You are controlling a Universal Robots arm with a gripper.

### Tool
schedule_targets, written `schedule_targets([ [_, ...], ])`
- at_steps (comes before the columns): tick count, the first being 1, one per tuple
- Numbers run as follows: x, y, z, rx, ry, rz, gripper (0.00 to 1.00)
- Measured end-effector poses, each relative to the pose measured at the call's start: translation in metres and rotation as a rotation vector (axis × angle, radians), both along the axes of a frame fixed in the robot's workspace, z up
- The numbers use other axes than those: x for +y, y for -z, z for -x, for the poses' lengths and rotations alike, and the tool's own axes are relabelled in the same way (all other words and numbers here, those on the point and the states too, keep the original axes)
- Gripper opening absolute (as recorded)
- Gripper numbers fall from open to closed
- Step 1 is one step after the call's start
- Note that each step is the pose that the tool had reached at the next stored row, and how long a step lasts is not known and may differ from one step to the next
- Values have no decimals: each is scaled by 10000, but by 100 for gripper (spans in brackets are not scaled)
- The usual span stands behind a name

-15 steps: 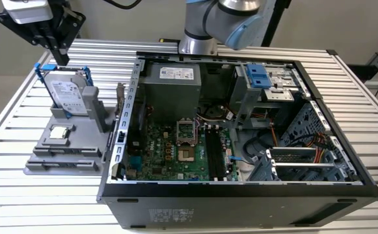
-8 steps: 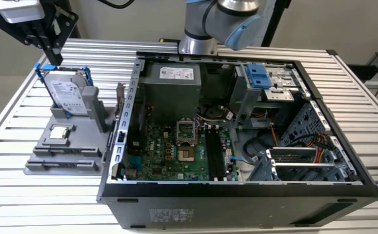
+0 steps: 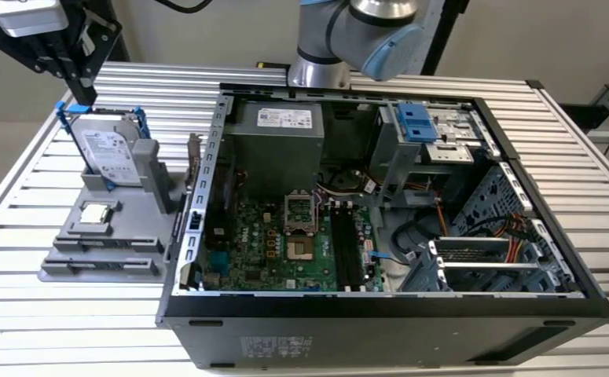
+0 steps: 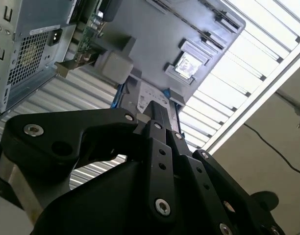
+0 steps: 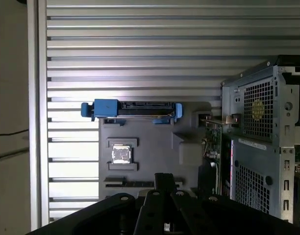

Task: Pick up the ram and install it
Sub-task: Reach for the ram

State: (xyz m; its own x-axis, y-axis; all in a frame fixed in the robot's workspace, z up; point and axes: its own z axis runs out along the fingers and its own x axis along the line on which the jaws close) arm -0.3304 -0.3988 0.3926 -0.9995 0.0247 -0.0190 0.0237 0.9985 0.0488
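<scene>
**Tool point(image 3: 84, 100) at upper left, ram point(image 3: 193, 165) untouched**

In the exterior view I see the slatted counter point(image 3: 31, 314) carrying the open computer case point(image 3: 388, 330) mid-frame. The gray holder point(image 3: 100, 267) sits at left, and an expansion card stands on end between the two. My tool looks clenched on nothing.

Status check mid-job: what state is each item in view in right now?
Case: on its side, side panel off, inside exposed.
Ram slots: look empty.
Hard drive: upright in the grey holder, in its blue frame.
Processor: flat in a recess of the holder.
Gripper: over the holder, tip close above the hard drive's frame.
</scene>
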Motion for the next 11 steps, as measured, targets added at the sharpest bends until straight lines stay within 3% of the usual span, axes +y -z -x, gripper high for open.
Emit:
schedule_targets([
  [5, -7, 1, 43, -1, 1, 0, 0],
  [11, -63, 3, 92, 0, 1, 0, 0],
])
